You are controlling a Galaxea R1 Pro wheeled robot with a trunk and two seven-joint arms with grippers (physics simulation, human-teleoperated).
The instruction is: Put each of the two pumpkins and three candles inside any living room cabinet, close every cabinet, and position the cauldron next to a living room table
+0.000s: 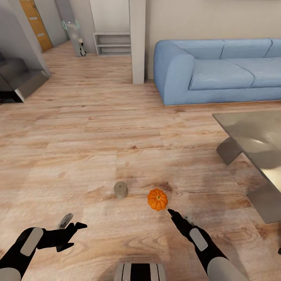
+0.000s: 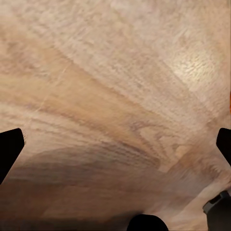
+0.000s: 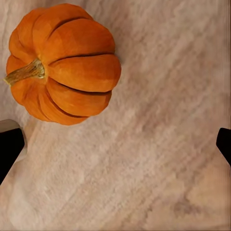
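An orange pumpkin (image 1: 157, 199) is sitting on open wooden floor (image 1: 97, 136), a candle (image 1: 120, 189) just beside it. The right gripper (image 1: 177, 217) is hovering near the pumpkin, fingers spread and empty. The left gripper (image 1: 72, 230) is hanging open over bare boards. A grey table (image 1: 249, 132) is edging the right side.

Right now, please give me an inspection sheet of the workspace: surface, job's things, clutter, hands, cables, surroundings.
Surface: wooden floor, light planks.
Job's things: one pumpkin on the floor, stem up; one candle standing apart beside it.
Clutter: nothing seen.
Hands: right hand open, just short of the pumpkin, not touching; left hand open, empty, low over the floor.
Cables: nothing seen.
Surroundings: blue sofa, grey table, pale shelf unit, orange door.
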